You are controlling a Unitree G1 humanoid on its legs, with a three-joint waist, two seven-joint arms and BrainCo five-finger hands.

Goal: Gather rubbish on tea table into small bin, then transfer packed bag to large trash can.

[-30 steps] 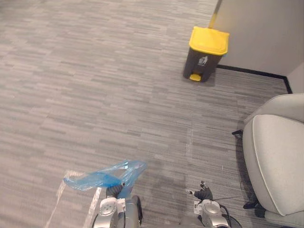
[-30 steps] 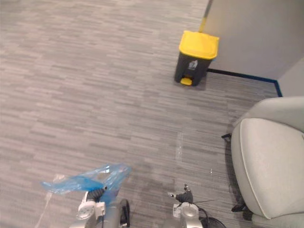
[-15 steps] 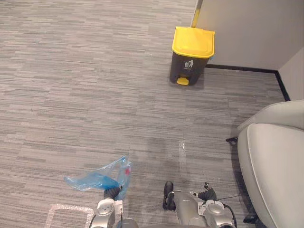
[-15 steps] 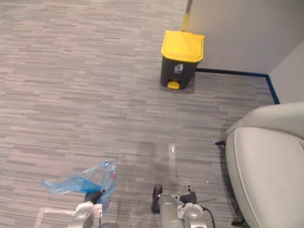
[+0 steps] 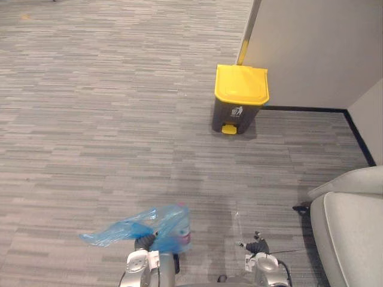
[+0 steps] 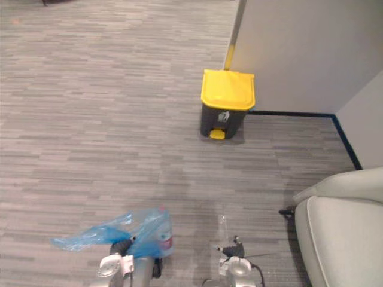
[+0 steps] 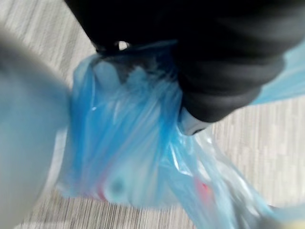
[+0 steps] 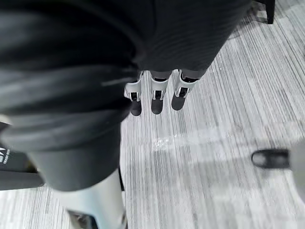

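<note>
One crumpled, translucent blue plastic bag (image 5: 157, 227) is bunched in my left hand (image 5: 143, 243), fingers curled round its neck, above the grey striped carpet floor (image 5: 90, 119). My right hand (image 8: 152, 98) is empty, fingers relaxed. Well ahead stands a dark grey pedal bin with its yellow lid (image 5: 241, 89) down.

A pale grey armchair (image 5: 353, 239) stands on striped grey carpet (image 5: 90, 119) near a plain wall (image 5: 323, 48) with dark skirting (image 5: 305, 109).

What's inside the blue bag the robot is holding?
Through the bag, held in the left robot hand, a pale bottle-like shape with red marks shows. Crumpled plastic hides whatever else is in it.
</note>
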